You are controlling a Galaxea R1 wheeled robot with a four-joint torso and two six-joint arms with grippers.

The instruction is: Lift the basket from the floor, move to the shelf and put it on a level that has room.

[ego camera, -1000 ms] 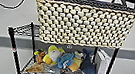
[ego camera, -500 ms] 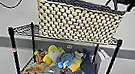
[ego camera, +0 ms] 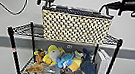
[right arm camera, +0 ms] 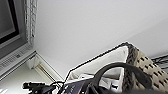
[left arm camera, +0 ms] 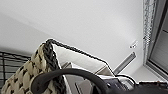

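Basket (ego camera: 75, 26) held level above the top tier (ego camera: 24, 29) of the black shelf (ego camera: 12, 48), before a plain grey wall (ego camera: 134, 36); left gripper (ego camera: 48, 2) and right gripper (ego camera: 104, 9) at its handles, fingers' state unclear; plush toys (ego camera: 65, 60) one tier below

Rectangular cream woven basket (ego camera: 75, 26) with dark rim above the tall black wire rack's (ego camera: 14, 48) top grid tier (ego camera: 25, 29), colourful plush toys (ego camera: 65, 60) on the tier below, white box (ego camera: 102, 63) to their right

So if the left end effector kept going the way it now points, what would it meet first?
Probably the woven basket: the left end effector points inward at the basket's near end by its loop handle. Depth is unclear.
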